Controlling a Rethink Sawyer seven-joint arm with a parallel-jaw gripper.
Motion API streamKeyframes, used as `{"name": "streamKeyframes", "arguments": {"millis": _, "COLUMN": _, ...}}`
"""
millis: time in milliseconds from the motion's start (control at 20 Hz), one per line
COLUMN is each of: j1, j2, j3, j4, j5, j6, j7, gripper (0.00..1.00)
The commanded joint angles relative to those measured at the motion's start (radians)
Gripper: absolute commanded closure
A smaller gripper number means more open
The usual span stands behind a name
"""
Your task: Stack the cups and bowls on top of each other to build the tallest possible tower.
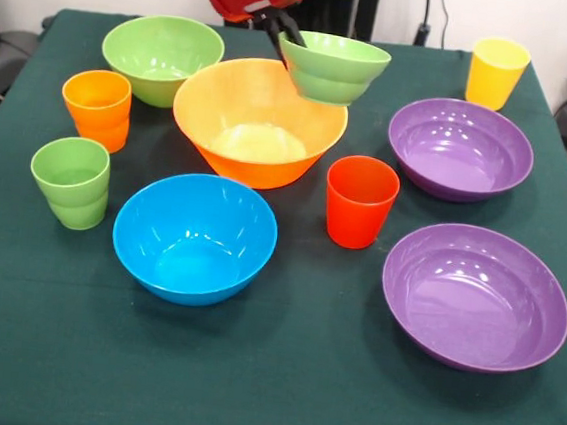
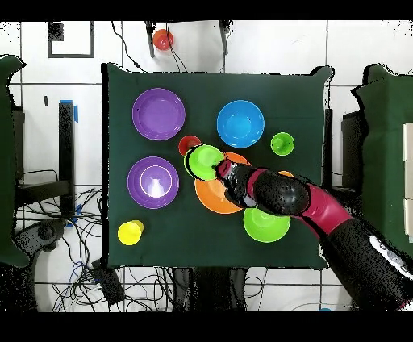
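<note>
Small light-green bowl point(image 1: 335, 66) hangs tilted, rim pinched by closed fingers point(image 1: 282, 32) above orange bowl point(image 1: 257, 120)

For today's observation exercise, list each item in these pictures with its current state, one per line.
gripper: jaws shut on the small green bowl's rim
small green bowl: lifted, tilted, above the orange bowl
orange bowl: upright, empty
blue bowl: upright, empty
medium green bowl: upright, empty
two purple bowls: upright, empty, apart
orange cup, green cup, red cup, yellow cup: upright, unstacked
</note>
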Motion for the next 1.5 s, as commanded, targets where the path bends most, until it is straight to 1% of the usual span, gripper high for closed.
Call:
{"name": "streamKeyframes", "arguments": {"millis": 50, "j1": -0.013, "j2": -0.034, "j3": 0.043, "j4": 0.009, "j5": -0.216, "j6": -0.093, "j7": -0.169, "gripper": 1.0}}
{"name": "streamKeyframes", "arguments": {"millis": 450, "j1": -0.017, "j2": -0.022, "j3": 0.065, "j4": -0.006, "j5": -0.276, "j6": -0.091, "j7": -0.108, "gripper": 1.0}}
{"name": "streamKeyframes", "arguments": {"millis": 550, "j1": -0.007, "j2": -0.03, "j3": 0.058, "j4": -0.009, "j5": -0.292, "j6": -0.104, "j7": -0.086, "gripper": 1.0}}
{"name": "streamKeyframes", "arguments": {"millis": 700, "j1": 0.02, "j2": -0.101, "j3": 0.03, "j4": -0.015, "j5": -0.312, "j6": -0.081, "j7": -0.067, "gripper": 1.0}}
{"name": "streamKeyframes", "arguments": {"millis": 950, "j1": 0.044, "j2": -0.125, "j3": 0.008, "j4": -0.034, "j5": -0.333, "j6": -0.08, "j7": -0.045, "gripper": 1.0}}
{"name": "streamKeyframes", "arguments": {"millis": 1050, "j1": 0.061, "j2": -0.148, "j3": -0.003, "j4": -0.04, "j5": -0.326, "j6": -0.069, "j7": -0.024, "gripper": 1.0}}
{"name": "streamKeyframes", "arguments": {"millis": 1150, "j1": 0.074, "j2": -0.167, "j3": 0.003, "j4": -0.047, "j5": -0.303, "j6": -0.048, "j7": -0.01, "gripper": 1.0}}
{"name": "streamKeyframes", "arguments": {"millis": 1250, "j1": 0.084, "j2": -0.196, "j3": 0.007, "j4": -0.053, "j5": -0.269, "j6": 0.006, "j7": -0.009, "gripper": 1.0}}
{"name": "streamKeyframes", "arguments": {"millis": 1300, "j1": 0.095, "j2": -0.214, "j3": 0.001, "j4": -0.062, "j5": -0.241, "j6": 0.065, "j7": -0.009, "gripper": 1.0}}
{"name": "streamKeyframes", "arguments": {"millis": 1350, "j1": 0.104, "j2": -0.227, "j3": -0.005, "j4": -0.067, "j5": -0.222, "j6": 0.101, "j7": -0.006, "gripper": 1.0}}
{"name": "streamKeyframes", "arguments": {"millis": 1400, "j1": 0.127, "j2": -0.241, "j3": -0.02, "j4": -0.085, "j5": -0.195, "j6": 0.16, "j7": 0.006, "gripper": 1.0}}
{"name": "streamKeyframes", "arguments": {"millis": 1500, "j1": 0.169, "j2": -0.256, "j3": -0.046, "j4": -0.123, "j5": -0.174, "j6": 0.213, "j7": 0.027, "gripper": 1.0}}
